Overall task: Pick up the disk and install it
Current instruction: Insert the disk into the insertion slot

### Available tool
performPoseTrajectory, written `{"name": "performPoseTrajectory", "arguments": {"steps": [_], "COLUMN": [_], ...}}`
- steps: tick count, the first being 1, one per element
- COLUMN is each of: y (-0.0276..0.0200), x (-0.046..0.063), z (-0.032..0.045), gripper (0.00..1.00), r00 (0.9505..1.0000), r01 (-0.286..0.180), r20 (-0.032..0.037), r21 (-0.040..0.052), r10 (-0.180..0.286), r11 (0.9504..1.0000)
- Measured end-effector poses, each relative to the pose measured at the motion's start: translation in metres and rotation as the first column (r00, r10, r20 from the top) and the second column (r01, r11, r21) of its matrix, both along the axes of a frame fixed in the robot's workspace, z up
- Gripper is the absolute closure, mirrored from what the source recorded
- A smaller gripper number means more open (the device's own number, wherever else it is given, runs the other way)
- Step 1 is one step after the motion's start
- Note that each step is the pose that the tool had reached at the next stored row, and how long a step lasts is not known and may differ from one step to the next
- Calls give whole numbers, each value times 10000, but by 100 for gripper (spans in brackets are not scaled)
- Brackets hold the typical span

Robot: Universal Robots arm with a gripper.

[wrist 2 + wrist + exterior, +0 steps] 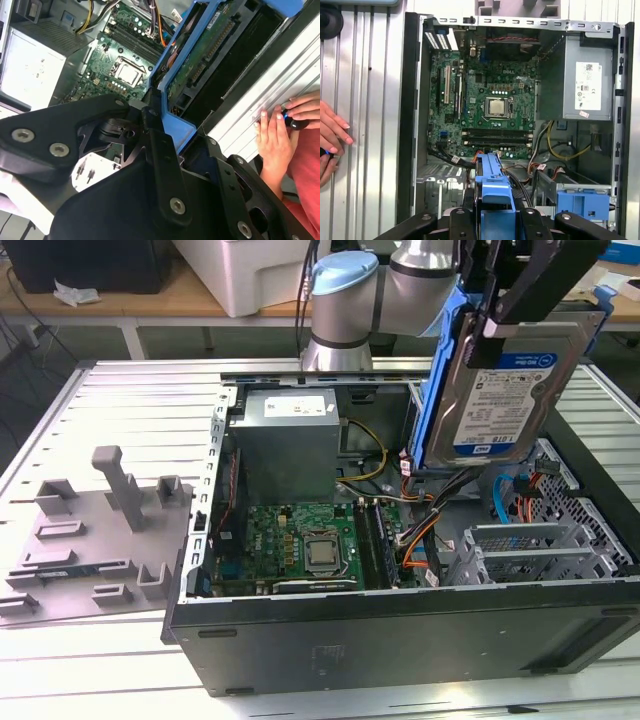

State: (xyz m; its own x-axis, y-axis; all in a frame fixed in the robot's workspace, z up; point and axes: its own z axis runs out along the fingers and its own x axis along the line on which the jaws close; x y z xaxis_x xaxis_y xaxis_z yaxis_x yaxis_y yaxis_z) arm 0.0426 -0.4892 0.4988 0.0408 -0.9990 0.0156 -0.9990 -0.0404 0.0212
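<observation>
While one claw [503, 322] grips one disk [508, 390], both hang above one open case [400, 628].

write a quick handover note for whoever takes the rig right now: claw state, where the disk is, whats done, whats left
Claw: shut on the disk, gripping its upper end.
Disk: off the table, held steeply tilted in the air over the open computer case, label toward the exterior view.
Done: pickup.
Left: install; the disk is not seated yet. The drive cage with the blue latch sits inside the case.
Note: a person's hand rests on the table beside the case.
</observation>
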Motion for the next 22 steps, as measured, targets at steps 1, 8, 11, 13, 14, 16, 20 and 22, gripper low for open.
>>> {"name": "performPoseTrajectory", "arguments": {"steps": [1, 8, 11, 13, 14, 16, 20, 22], "y": [-9, -117, -157, -185, -196, -224, -277, -302], "x": [11, 103, 138, 164, 175, 200, 247, 268], "z": [0, 0, 0, 0, 0, 0, 0, 0], "gripper": [63, 63, 63, 63, 63, 63, 63, 63], "r00": [10000, 10000, 10000, 10000, 10000, 10000, 10000, 10000], "r01": [0, 0, 0, -1, 0, 0, 0, 0], "r20": [0, 0, -1, -2, -2, -3, -4, -4], "r21": [8, 124, 149, 164, 170, 184, 210, 223], "r10": [0, 0, 0, 1, 0, 0, 0, 0], "r11": [10000, 9999, 9999, 9999, 9999, 9998, 9998, 9998]}}
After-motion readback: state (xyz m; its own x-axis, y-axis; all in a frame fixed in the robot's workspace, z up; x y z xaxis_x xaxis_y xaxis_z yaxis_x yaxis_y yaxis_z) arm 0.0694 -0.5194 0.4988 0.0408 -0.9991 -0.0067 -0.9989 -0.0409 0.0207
